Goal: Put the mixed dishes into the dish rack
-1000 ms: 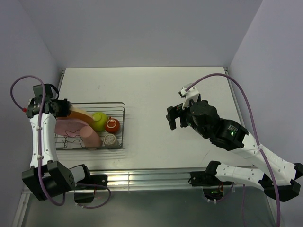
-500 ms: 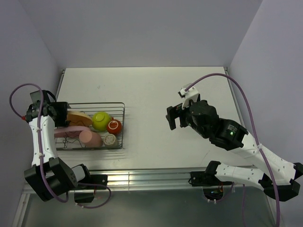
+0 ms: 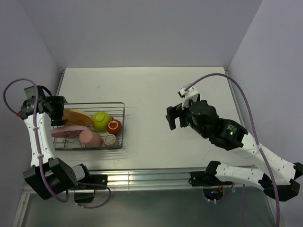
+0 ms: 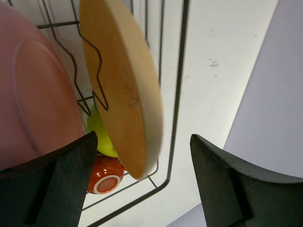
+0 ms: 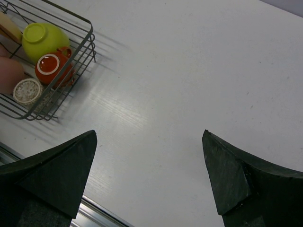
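Observation:
The dish rack [image 3: 97, 103] stands at the table's left. In it the yellow-orange plate [image 3: 78, 117] and the pink plate [image 3: 64, 133] lean on edge, beside the lime-green bowl [image 3: 101, 120], the red-orange bowl [image 3: 113, 126], the salmon-pink cup [image 3: 90, 137] and the tiny beige-grey cup [image 3: 110, 139]. My left gripper [image 3: 59, 109] hovers open at the rack's left end. In the left wrist view the yellow-orange plate [image 4: 128, 85] hangs free between the spread jaws of the left gripper [image 4: 143, 137], with the pink plate [image 4: 38, 94] to its left. My right gripper [image 3: 173, 118] is open over bare table.
The rack's dark wire rim [image 4: 179, 85] runs just past the yellow plate. From the right wrist, the rack [image 5: 91, 47] lies at upper left, with the green bowl [image 5: 45, 38] and red bowl [image 5: 52, 68] upside down. The table's metal front edge [image 3: 151, 177] lies near the arm bases.
My left gripper has opened and let go of the yellow-orange plate, which has settled lower in the rack. The left arm has drawn back to the left. The right arm has not moved.

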Controlling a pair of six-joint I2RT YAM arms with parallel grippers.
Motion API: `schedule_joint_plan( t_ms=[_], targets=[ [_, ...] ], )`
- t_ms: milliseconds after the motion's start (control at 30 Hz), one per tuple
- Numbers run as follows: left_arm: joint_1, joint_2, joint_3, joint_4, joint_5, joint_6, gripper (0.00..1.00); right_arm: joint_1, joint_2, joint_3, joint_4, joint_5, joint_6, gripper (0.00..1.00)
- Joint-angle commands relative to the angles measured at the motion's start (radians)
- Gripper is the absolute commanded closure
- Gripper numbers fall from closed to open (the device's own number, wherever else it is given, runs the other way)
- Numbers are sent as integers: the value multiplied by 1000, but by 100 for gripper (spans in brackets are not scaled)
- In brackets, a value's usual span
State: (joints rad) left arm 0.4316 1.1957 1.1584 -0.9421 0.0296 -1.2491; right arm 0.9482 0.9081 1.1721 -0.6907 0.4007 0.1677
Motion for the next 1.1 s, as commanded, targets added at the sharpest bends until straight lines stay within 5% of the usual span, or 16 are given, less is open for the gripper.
schedule_joint_plan(
  t_ms=[0, 567, 767, 867, 1067],
  targets=[
    [4, 5, 98, -50, -5, 25, 15, -8, 2, 24, 23, 4, 7, 0],
    [7, -15, 406, -306, -20, 20, 8, -8, 17, 44, 16, 12, 4, 0],
    [2, -30, 495, -325, 91, -9, 1, -9, 69, 80, -6, -20, 21, 0],
    [-60, -12, 546, -293, 128, -23, 1, -34, 109, 103, -21, -71, 48, 0],
    [-420, 114, 678, -233, 40, -21, 1, -166, 202, 152, -50, -316, 148, 0]
  ],
)
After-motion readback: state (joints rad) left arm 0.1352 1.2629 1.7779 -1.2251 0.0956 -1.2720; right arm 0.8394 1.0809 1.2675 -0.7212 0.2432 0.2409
